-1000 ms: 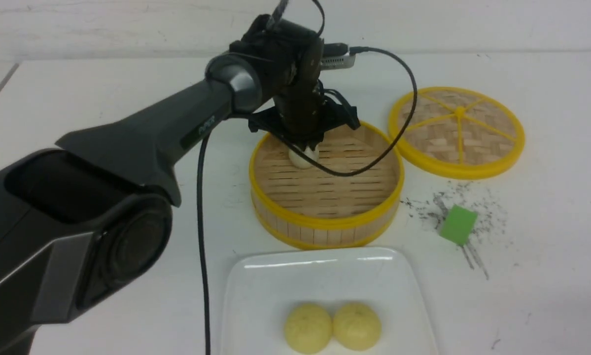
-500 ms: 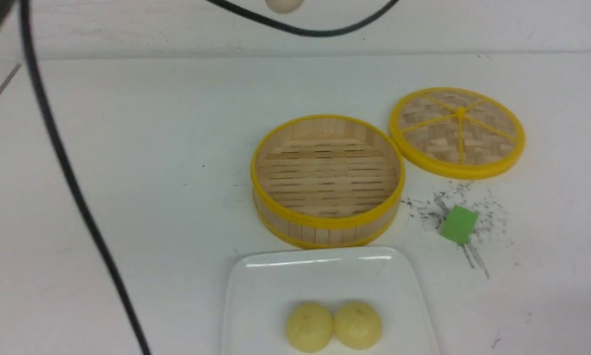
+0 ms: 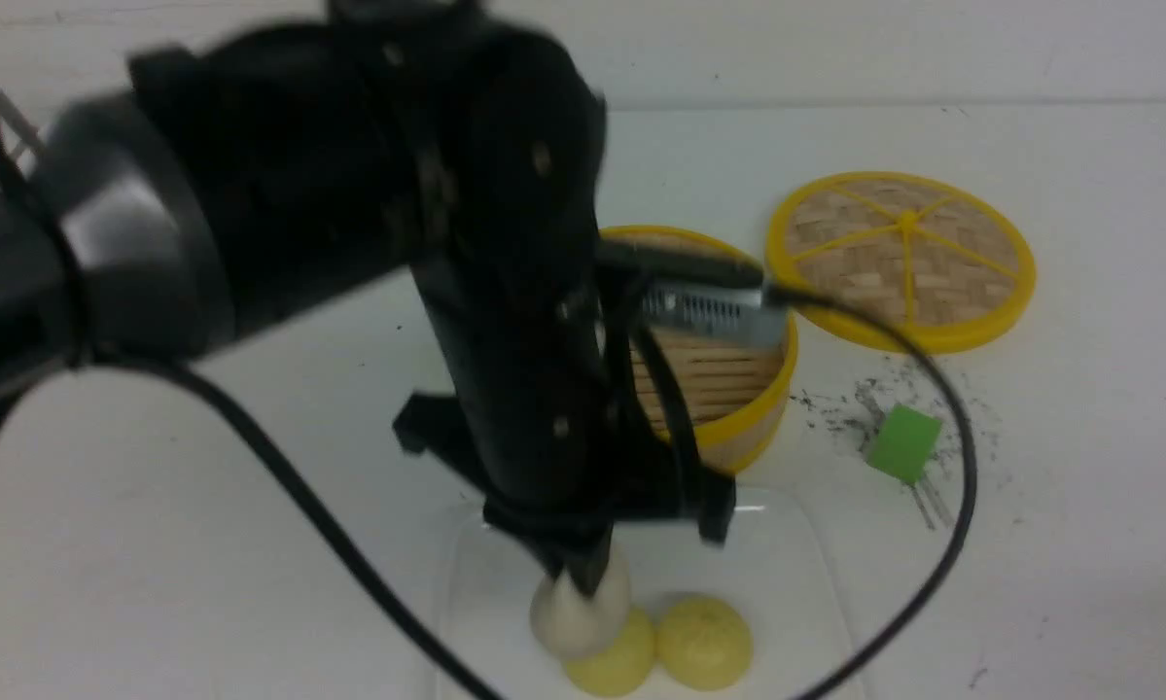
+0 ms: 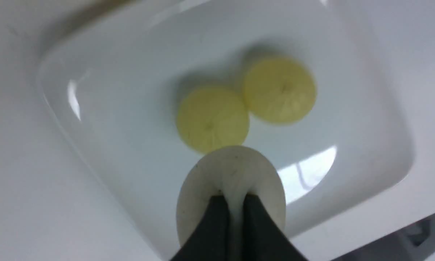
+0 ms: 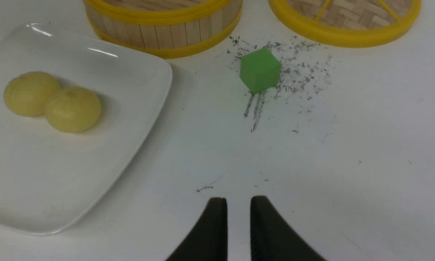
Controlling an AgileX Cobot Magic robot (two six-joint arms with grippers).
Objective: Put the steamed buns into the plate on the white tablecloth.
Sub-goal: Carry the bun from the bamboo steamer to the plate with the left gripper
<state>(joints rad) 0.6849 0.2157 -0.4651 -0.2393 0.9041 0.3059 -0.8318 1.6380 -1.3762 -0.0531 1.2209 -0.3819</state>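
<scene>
Bun (image 3: 565,622) now over plate (image 3: 779,574), dome up, L claw (image 3: 583,586).

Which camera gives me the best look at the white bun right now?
The left wrist view: the white bun fills the foreground, pinched in the left end effector over the plate. The front view shows it blurred, partly behind the arm. The right wrist view lacks it.

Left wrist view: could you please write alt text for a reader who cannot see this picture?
The left gripper pinches a cream-white steamed bun over a glossy white plate. Two pale yellow buns lie side by side, touching, in the plate just beyond it. The plate rests on a white tablecloth.
</scene>
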